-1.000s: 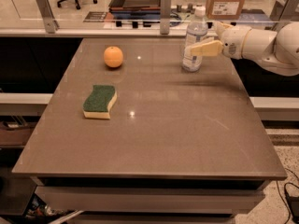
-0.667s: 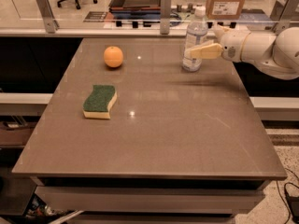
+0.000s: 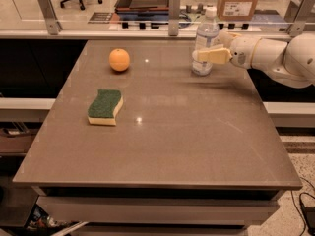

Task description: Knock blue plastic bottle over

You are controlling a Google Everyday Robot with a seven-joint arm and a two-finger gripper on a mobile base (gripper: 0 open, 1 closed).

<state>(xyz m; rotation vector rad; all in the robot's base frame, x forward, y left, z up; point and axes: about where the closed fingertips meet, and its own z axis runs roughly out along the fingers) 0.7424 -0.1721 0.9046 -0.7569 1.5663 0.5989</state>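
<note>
The blue plastic bottle (image 3: pixel 205 39) stands upright near the far right of the brown table (image 3: pixel 162 146). It is clear with a white cap and a pale label. My gripper (image 3: pixel 214 53) reaches in from the right on a white arm. Its cream fingers (image 3: pixel 214 56) lie across the bottle's lower half, one in front of it and touching or nearly touching it.
An orange ball (image 3: pixel 119 60) sits at the far left of the table. A green and yellow sponge (image 3: pixel 105 106) lies left of the middle. A glass rail with metal posts (image 3: pixel 173 7) runs behind the table's far edge. A cardboard box (image 3: pixel 238 1) stands beyond it.
My gripper has shifted slightly left, closer against the bottle. The bottle still stands upright in the same place.
</note>
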